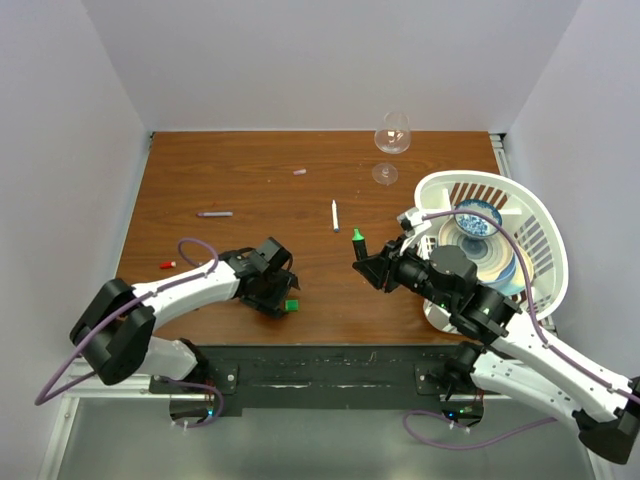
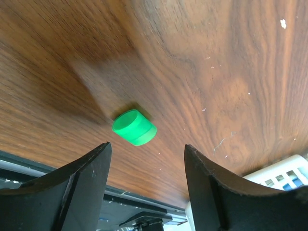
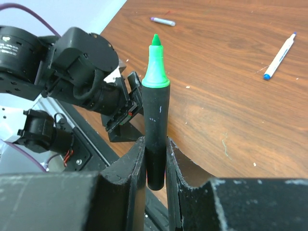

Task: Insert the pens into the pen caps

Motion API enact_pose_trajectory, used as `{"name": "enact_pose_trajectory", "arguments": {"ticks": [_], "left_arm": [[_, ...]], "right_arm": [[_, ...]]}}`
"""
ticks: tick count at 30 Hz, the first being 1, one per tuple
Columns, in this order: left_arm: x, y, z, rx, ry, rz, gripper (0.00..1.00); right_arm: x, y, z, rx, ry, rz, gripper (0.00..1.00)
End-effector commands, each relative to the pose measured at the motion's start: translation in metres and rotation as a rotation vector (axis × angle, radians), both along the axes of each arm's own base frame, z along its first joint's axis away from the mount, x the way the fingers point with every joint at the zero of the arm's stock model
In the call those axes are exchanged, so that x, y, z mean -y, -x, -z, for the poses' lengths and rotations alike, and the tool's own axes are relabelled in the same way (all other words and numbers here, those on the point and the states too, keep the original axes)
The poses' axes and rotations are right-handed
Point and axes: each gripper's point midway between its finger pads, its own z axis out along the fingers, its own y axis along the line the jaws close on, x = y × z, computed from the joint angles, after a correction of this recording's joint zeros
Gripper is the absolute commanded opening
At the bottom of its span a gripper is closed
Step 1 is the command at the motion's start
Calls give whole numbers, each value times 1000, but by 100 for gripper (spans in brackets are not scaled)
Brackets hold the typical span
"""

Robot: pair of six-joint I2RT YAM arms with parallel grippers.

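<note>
Little of the task looks done: no pen is seen seated in a cap. The right pincer (image 3: 155, 161) is clamped narrowly on the lower barrel of a thick black plastic marker (image 3: 155, 120), which stands upright out of its jaws. The matt barrel ends in a bright green tapered collar and nib.

The left pincer (image 2: 147, 163) is spread wide and holds nothing. A small green plastic cap (image 2: 134, 127), a smooth stubby cylinder, sits on the table just ahead of the gap between its black, rough-edged fingers (image 2: 86, 178) and touches neither. Judging by colour, that cap belongs to the marker, so it needs picking up before this first pairing can be made.

Beyond the right pincer lie a slim white pen (image 3: 279, 55), blue at one end, and farther off a thin grey pen (image 3: 162, 21) with a purple end. Both lie flat on the glossy, dark-grained brown wooden table (image 2: 216, 72).

From above, a tiny red cap (image 1: 167, 264) lies well out to the left of the left pincer, and a pale pink cap (image 1: 299, 171) lies far ahead of it. A blue cap and a fourth pen cannot be made out.
</note>
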Motion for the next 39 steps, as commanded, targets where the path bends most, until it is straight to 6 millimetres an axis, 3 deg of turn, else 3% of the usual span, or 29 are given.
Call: {"name": "enact_pose_trajectory", "arguments": {"ticks": [1, 6, 19, 29, 34, 39], "left_arm": [[5, -5, 4, -3, 11, -39, 66], [11, -11, 9, -5, 11, -29, 67], [-1, -18, 18, -5, -93, -59, 66], [-9, -35, 2, 63, -145, -84, 63], [-7, -16, 3, -33, -162, -19, 63], [-8, -12, -7, -36, -208, 4, 61]], "right_arm": [[5, -3, -29, 73, -32, 22, 0], [6, -3, -29, 76, -32, 25, 0], [8, -2, -30, 84, -29, 27, 0], [9, -2, -30, 87, -28, 25, 0], [11, -3, -29, 88, -14, 35, 0], [13, -3, -29, 92, -14, 46, 0]]}}
